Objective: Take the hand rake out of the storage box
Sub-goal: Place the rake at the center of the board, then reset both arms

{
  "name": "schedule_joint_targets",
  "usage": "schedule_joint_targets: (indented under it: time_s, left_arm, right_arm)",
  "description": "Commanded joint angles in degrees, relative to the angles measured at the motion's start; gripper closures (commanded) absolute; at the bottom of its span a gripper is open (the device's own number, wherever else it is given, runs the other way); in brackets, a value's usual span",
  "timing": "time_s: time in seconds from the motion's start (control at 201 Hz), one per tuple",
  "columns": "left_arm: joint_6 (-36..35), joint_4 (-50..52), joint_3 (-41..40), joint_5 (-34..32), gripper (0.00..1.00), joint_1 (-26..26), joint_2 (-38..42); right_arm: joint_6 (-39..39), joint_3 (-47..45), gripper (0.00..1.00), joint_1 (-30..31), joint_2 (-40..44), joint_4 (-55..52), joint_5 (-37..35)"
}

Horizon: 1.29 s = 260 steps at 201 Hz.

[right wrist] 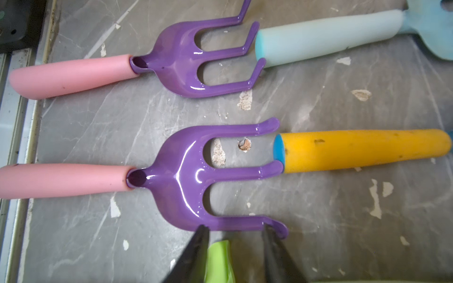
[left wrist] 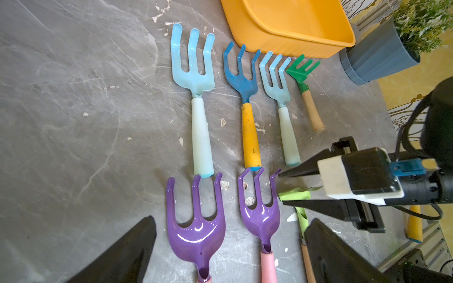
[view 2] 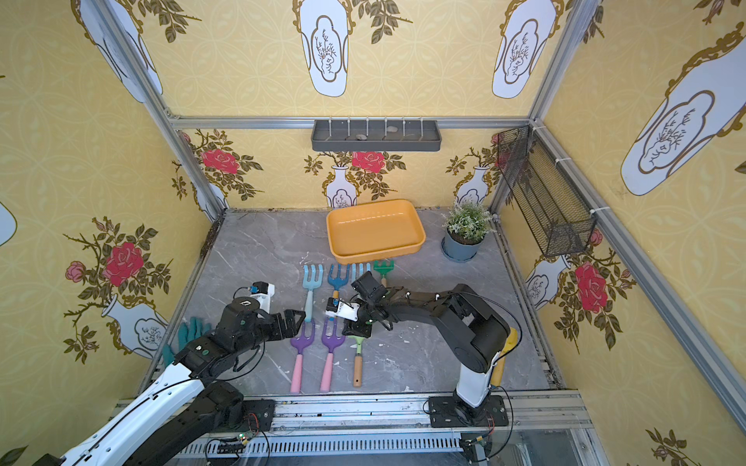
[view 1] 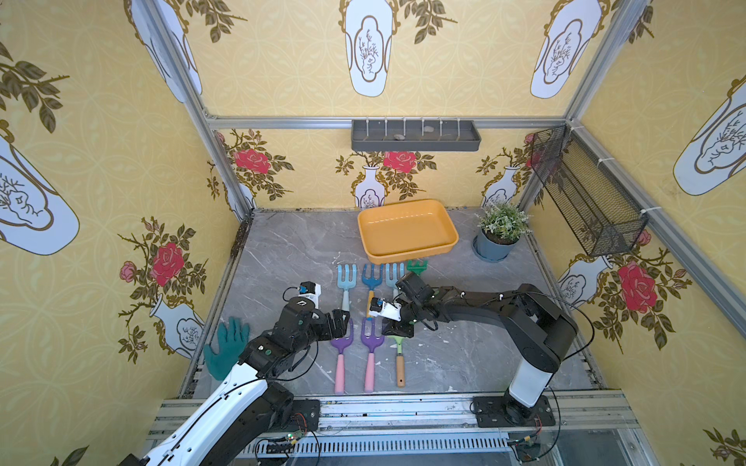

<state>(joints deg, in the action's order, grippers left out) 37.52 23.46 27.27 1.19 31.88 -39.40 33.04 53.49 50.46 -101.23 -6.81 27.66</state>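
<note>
Grey marble counter [view 1: 282, 250] filled the cell floor, w/ a black mesh basket [view 1: 585, 193] on the side wall & a long grey trough [view 1: 415, 135] on the back wall. The orange-yellow storage box [view 1: 403, 255] sat at the back of the counter in both top views, a plant pot [view 1: 494, 246] just beside it. A teal glove [view 1: 228, 347] lay at the counter's edge nr the left arm. Seven rakes lay in two rows, tines toward the box. Back row, nr the box's front wall: a light-blue rake [view 1: 346, 278], a dark-blue rake [view 1: 372, 276] w/ yellow handle, a 2nd light-blue rake [view 1: 393, 272] & a small dark-green rake [view 1: 418, 266]. Front row: a left purple rake [view 1: 341, 347] & a right purple rake [view 1: 372, 343], both w/ pink handles, then the lime-green hand rake [view 1: 399, 363] w/ wooden handle, flat on the counter, well apart from the box. The left hand [view 1: 346, 322] hung above the purple heads, released, fingers spread wide, holding nothing. The right hand [left wrist: 284, 187] was low over the lime-green head, fingers [right wrist: 198, 247] parted either side of it w/ a gap on one side in the right wrist view: released, not clamping.
</note>
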Motion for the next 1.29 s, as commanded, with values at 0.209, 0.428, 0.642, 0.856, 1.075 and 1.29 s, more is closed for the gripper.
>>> schedule_joint_targets:
  time_s: [0.209,0.428,0.642,0.856,1.075,1.29]
  left_arm:
    - [-3.04,3.93,6.35,-15.25,0.0,-0.02,-1.01]
    - [-15.19,-5.46,1.54,-36.84,0.0,-1.61,-0.32]
    - [-26.01,-23.45,-6.2,-22.32,0.0,-20.61,-2.83]
    - [-33.22,-51.67,-15.99,-9.68,0.0,-32.52,-13.71]
    - [-35.08,-73.99,-16.18,-4.78,0.0,-36.66,-31.63]
    - [-39.11,-77.38,-18.37,4.99,0.0,-35.73,-32.86]
  right_arm:
    - [-9.09,-2.02,0.02,-0.16,13.36,3.68,-11.63]
    - [-27.36,-12.05,0.03,-17.84,34.23,9.45,-20.9]
    - [-32.35,-24.59,0.02,-36.18,42.94,17.52,-29.42]
    - [-42.33,-34.77,0.03,-57.64,28.02,40.53,-15.71]
    - [-40.25,-38.87,0.03,-56.82,22.12,55.48,-28.24]
    - [-34.59,-43.81,0.03,-54.29,19.34,66.29,-23.49]
